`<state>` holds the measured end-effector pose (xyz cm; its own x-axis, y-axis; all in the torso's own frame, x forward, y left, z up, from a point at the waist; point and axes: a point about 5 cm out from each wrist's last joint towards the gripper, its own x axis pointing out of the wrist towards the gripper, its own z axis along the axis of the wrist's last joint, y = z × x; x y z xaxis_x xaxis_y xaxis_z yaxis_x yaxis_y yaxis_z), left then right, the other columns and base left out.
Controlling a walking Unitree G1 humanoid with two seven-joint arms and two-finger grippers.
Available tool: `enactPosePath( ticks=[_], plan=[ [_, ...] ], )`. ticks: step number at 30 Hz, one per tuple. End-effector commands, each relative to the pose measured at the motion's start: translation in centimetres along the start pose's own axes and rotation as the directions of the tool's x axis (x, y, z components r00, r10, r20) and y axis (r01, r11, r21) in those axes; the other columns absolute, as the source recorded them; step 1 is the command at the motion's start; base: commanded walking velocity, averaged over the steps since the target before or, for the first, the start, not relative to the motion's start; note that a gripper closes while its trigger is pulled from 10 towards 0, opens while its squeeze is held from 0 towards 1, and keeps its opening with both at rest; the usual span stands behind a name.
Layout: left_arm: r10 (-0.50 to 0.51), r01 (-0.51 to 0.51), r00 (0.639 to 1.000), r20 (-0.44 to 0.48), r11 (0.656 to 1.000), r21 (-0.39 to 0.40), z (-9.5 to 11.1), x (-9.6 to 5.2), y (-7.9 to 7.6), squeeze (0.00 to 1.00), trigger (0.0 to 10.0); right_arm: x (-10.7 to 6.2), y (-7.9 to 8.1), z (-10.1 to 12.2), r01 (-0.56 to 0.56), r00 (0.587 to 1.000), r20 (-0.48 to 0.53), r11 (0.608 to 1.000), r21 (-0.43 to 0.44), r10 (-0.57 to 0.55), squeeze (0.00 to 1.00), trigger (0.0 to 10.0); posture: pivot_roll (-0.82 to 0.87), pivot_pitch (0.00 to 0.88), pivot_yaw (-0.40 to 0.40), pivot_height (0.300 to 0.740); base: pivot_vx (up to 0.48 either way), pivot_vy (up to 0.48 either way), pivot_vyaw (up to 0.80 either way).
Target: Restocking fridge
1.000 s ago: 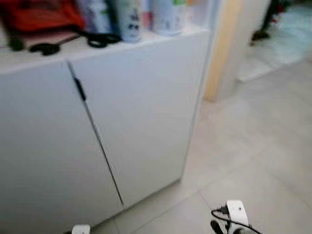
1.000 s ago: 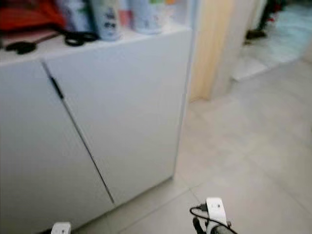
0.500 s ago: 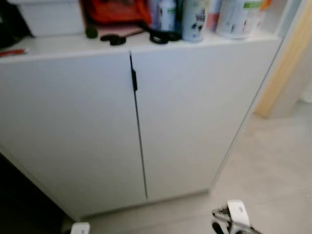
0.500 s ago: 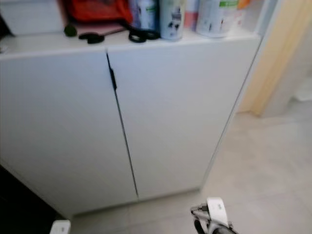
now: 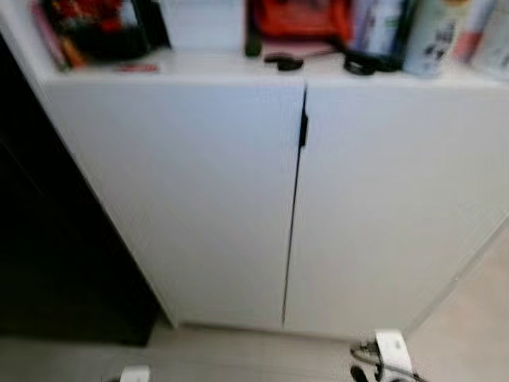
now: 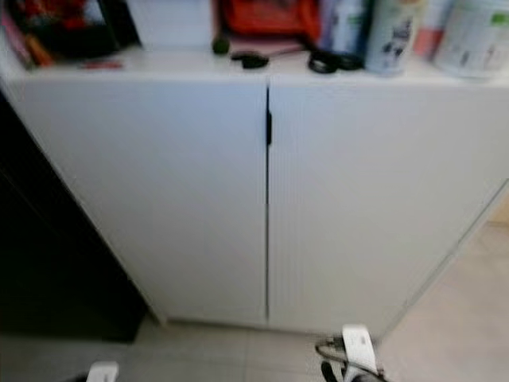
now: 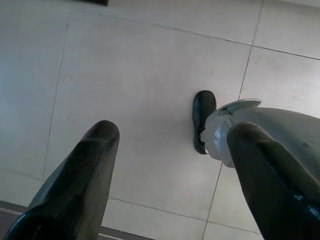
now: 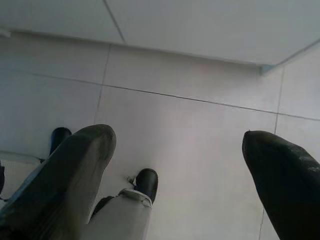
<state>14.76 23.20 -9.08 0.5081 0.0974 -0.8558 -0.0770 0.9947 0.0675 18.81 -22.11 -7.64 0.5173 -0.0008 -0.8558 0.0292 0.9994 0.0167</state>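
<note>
**Both hands idle before a closed white cupboard**

From the head, a blurred white cupboard (image 5: 238, 199) with two shut doors stood ahead of the hands, a dark handle (image 5: 303, 130) at the seam. On its top sat scissors (image 5: 363, 62), spray cans (image 5: 433, 36) and a red bag (image 5: 298, 16). No fridge could be made out.

At the left wrist, the left hand (image 7: 172, 165) hung with fingers (image 7: 82, 175) spread over the tiled floor (image 7: 125, 75), a black foot (image 7: 203, 117) below.

At the right wrist, the right hand (image 8: 185, 170) was likewise spread, the cupboard's base just beyond it.
</note>
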Motion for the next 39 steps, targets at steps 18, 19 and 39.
enactPosePath(
  ticks=[18, 19, 39],
  plan=[
    [0.009, -0.009, 1.000, -0.007, 1.000, -0.013, -0.01, -0.03, 0.31, 0.00, 10.0, 0.06, 0.28, 0.07, -0.007, 1.000, 0.005, 0.999, 0.049, 0.007, 0.00, 10.0, 0.01, 0.000, -0.014, 0.740, 0.000, 0.190, 0.00],
    [0.009, -0.009, 1.000, -0.007, 1.000, -0.012, -0.02, -0.03, 0.32, 0.00, 10.0, 0.07, 0.29, 0.05, -0.007, 1.000, 0.005, 0.999, 0.050, 0.007, 0.00, 10.0, 0.01, 0.000, -0.014, 0.740, 0.000, 0.296, 0.00],
    [0.003, -0.003, 1.000, -0.012, 1.000, 0.000, -0.13, -0.05, 0.34, 0.00, 10.0, 0.06, 0.33, -0.09, -0.006, 1.000, 0.002, 0.999, 0.045, 0.006, 0.00, 10.0, 0.00, 0.000, -0.008, 0.740, 0.000, 0.287, 0.00]
  ],
)
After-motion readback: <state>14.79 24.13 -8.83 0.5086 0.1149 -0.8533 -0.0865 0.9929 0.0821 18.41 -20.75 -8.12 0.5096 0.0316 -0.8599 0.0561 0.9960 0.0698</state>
